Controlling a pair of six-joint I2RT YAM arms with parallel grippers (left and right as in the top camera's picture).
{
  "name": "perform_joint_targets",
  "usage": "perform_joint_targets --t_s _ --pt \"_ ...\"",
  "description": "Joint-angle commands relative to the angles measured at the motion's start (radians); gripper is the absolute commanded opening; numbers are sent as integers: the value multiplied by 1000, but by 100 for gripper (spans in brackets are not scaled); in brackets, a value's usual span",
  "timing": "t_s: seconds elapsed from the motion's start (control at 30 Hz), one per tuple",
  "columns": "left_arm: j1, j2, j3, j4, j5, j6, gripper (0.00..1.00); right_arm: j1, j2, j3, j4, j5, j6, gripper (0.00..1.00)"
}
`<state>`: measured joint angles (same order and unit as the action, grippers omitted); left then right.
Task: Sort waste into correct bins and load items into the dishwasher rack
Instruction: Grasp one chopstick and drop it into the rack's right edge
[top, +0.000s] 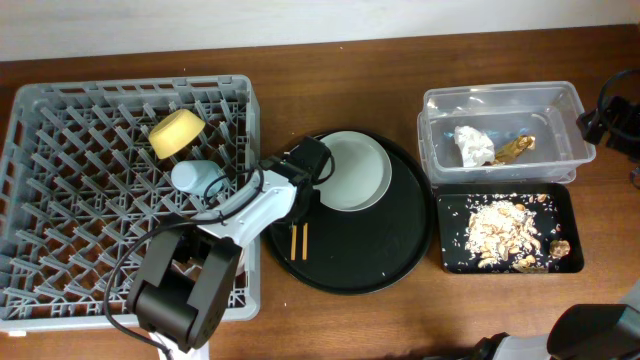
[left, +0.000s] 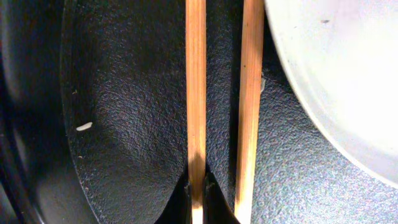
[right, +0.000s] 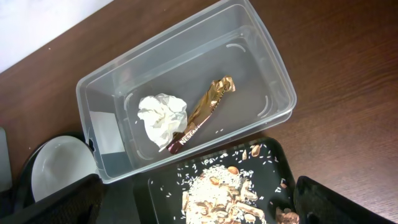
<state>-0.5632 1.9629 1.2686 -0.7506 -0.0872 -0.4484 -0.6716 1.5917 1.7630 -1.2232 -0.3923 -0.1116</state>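
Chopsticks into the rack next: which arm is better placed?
Left. The left hand grips one of the two thin wooden chopsticks on the big round black tray, beside the large grey plastic rack. The right hand hangs open by the clear plastic tub.

rack (top: 60, 150) grey lattice | bowl (top: 176, 133) yellow | round tray (top: 400, 255) black | chopsticks (left: 196, 93) orange-tan | wrapper (right: 208, 107) gold
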Motion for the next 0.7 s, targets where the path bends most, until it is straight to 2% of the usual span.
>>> perform_joint_targets --t_s 0.0,0.23,0.33,0.4,0.53,0.67 --pt "-17 -30 2 -19 -5 -7 0 -3 3 3 0 5 1 99" --pt "-3 -310 109 -111 -50 -7 0 -3 3 3 0 5 1 99" --pt "53 -445 116 -169 -98 0 0 -3 3 3 0 5 1 99" --pt "106 -507 116 -215 -97 45 0 -3 3 3 0 5 1 99" --pt "209 -534 115 -304 -97 61 0 -3 3 3 0 5 1 99" --pt "275 -481 90 -294 -94 88 0 -3 3 3 0 5 1 99"
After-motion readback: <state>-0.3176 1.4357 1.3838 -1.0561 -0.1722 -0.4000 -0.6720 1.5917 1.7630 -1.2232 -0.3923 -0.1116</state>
